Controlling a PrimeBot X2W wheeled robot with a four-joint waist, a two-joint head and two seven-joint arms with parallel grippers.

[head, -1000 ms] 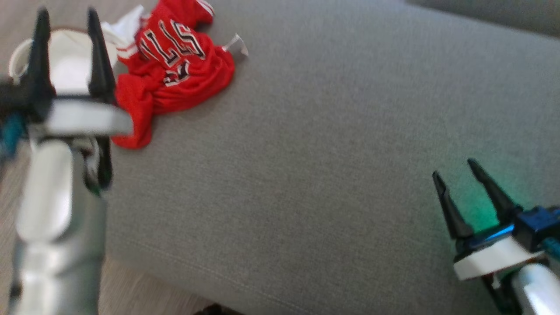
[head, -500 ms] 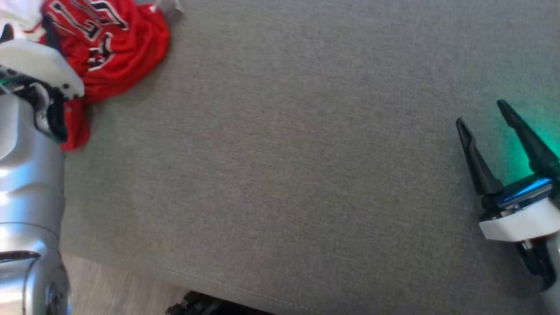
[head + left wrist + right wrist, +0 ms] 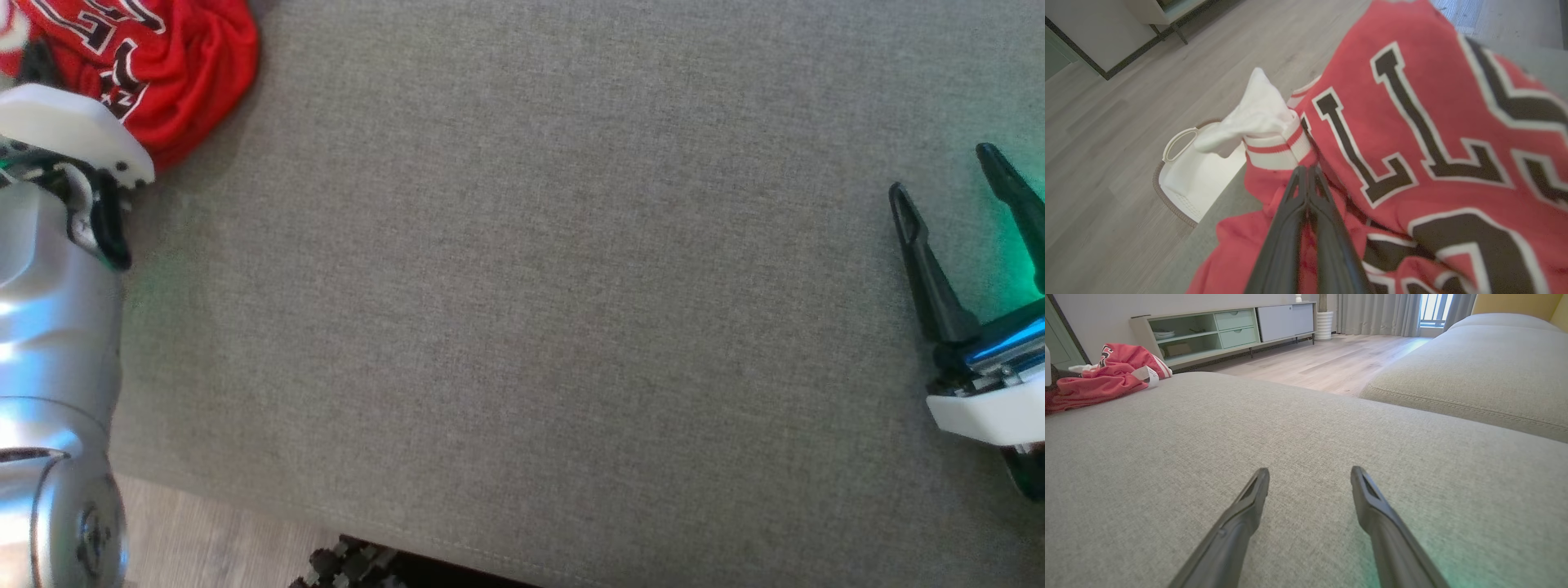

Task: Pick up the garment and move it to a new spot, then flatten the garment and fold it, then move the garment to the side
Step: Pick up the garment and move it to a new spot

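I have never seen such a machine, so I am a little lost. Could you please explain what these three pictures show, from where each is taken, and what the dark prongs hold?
It is a wheeled robot with two arms, each ending in a gripper: two long dark fingers that pinch. One picture looks down from its head at a grey cushion, with a crumpled red jersey at the upper left. The other two come from wrist cameras looking along the fingers. The left gripper has its fingers pressed together on a fold of the jersey, beside its white striped trim; a white basket stands on the floor beyond. The right gripper is open and empty over bare cushion.
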